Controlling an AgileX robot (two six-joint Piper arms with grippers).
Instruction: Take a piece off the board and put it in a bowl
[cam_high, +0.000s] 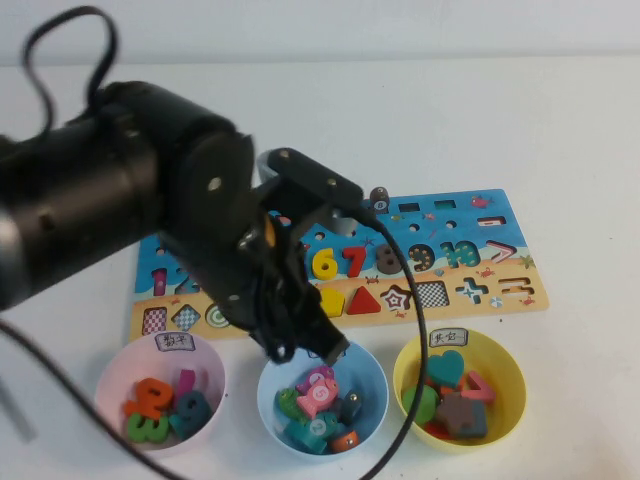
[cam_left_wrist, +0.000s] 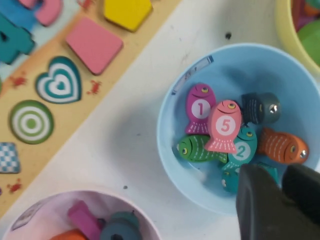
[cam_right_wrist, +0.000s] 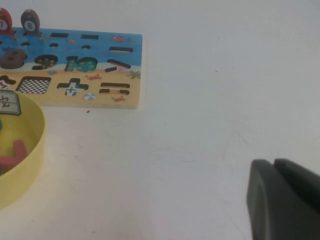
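Note:
The light pink fish piece (cam_left_wrist: 224, 127), marked 5, lies in the light blue bowl (cam_left_wrist: 170, 100) on top of several other fish; it also shows in the high view (cam_high: 318, 395). The bowl (cam_high: 372, 372) stands in front of the board (cam_high: 500, 215), between two other bowls. My left gripper (cam_left_wrist: 283, 175) hangs just above the bowl's far rim, partly open and empty, apart from the piece; in the high view it (cam_high: 310, 350) is over the bowl's back edge. My right gripper (cam_right_wrist: 275, 167) is shut and empty over bare table to the right of the board (cam_right_wrist: 100, 95).
A pink bowl (cam_high: 115, 375) with number pieces stands to the left, a yellow bowl (cam_high: 510, 365) with shape pieces to the right. A brown fish (cam_high: 379, 199) stands at the board's far edge. The left arm covers the board's left half.

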